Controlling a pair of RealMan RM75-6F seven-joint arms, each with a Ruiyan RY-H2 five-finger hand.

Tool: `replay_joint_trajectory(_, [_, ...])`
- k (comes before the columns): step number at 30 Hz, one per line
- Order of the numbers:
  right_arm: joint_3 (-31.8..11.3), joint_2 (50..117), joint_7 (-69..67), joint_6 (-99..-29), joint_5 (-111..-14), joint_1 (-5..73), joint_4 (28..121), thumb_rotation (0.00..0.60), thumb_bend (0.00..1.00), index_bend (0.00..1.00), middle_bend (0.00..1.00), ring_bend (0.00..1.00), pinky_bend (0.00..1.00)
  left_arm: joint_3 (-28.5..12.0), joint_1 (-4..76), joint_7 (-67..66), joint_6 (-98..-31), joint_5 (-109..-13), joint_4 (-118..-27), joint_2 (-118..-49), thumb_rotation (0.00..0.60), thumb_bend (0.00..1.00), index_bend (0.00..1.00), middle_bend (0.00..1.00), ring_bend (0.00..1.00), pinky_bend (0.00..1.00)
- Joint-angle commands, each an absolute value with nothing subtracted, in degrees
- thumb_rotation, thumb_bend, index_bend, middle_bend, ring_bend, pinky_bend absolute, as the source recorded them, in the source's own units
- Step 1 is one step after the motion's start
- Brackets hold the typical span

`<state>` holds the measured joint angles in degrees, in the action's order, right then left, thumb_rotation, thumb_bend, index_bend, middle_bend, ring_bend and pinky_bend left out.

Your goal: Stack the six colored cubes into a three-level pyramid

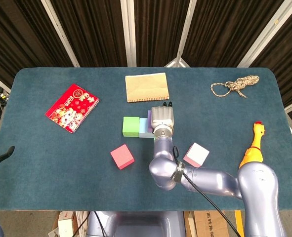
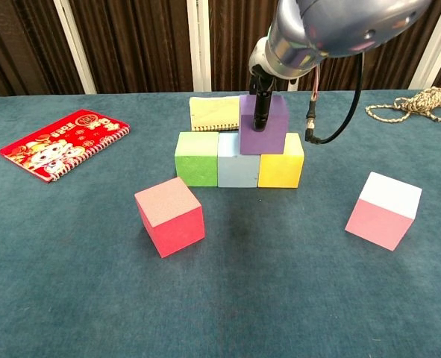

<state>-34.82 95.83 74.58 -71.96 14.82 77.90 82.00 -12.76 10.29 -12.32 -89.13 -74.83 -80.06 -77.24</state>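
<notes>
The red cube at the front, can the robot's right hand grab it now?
Probably not yet: the right hand is busy holding the purple cube on the row. The red cube itself sits apart with open table around it.

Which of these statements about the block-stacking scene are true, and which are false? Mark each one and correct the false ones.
1. The green cube, light blue cube and yellow cube sit side by side in one row. True.
2. The purple cube lies on the table beside the row. False: it sits on top of the row, over the light blue and yellow cubes.
3. The right hand is at the purple cube. True.
4. The red cube is already on the second level. False: it rests on the table in front of the row.
5. The yellow rubber chicken lies next to the red spiral notebook. False: they are at opposite sides of the table.
</notes>
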Motion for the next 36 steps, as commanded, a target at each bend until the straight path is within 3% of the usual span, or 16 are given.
replay_joint_trajectory(1, [-34.88,95.79,74.87,-72.03,15.17,77.98,82.10,0.600,0.35,0.23,0.26,0.07,0.00,-12.77,10.29,-12.34,-89.15,-74.82,-80.02,-77.24,0.600,0.20,0.15,0.01,0.00,0.03])
replay_joint_trajectory(36, [-36.47,94.76,76.27,-72.87,18.14,78.17,83.80,0.600,0.35,0.15,0.21,0.02,0.00,-12.80,10.30,-12.25,-89.10,-74.74,-79.93,-77.31,0.600,0.20,0.15,0.01,0.00,0.03])
